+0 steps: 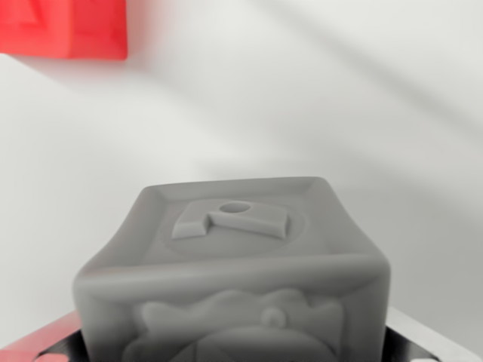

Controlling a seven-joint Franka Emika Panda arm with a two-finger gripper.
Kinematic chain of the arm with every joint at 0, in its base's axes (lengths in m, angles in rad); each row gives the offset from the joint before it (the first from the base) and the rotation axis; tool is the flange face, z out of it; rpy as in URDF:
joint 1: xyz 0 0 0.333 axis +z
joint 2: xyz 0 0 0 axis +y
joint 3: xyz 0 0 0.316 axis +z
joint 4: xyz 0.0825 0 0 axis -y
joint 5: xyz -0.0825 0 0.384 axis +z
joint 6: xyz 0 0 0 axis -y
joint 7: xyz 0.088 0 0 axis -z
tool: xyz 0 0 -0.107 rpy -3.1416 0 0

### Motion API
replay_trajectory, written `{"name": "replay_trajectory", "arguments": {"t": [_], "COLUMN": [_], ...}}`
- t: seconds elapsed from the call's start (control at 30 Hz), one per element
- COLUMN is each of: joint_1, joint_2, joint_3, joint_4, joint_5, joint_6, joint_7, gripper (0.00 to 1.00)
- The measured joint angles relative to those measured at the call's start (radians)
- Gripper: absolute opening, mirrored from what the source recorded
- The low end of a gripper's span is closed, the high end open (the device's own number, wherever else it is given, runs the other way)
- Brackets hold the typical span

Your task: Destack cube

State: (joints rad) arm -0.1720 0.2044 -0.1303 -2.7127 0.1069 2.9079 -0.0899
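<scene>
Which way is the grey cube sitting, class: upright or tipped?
Upright. The grey cube shows its embossed top face level and its front face vertical. What it rests on is hidden.

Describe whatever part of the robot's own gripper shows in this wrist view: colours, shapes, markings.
Very little shows. At the bottom corners, beside the grey cube, thin slices of gripper hardware peek in: on the wrist view's left a reddish strip with a dark part beneath, on the right a pale, silvery angled edge over dark. No cables or markings are visible, and the fingertips are out of view.
</scene>
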Motion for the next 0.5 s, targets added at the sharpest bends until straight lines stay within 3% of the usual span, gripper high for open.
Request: {"name": "replay_trajectory", "arguments": {"t": [0.2, 0.5], "joint_1": [-0.016, -0.043], "joint_2": [0.045, 0.100], "joint_3": [0.021, 0.051], "joint_4": [0.008, 0.022], "joint_5": [0.021, 0.035], "joint_6": [0.036, 0.079], "joint_7": [-0.016, -0.030], "gripper": [0.00, 0.00]}}
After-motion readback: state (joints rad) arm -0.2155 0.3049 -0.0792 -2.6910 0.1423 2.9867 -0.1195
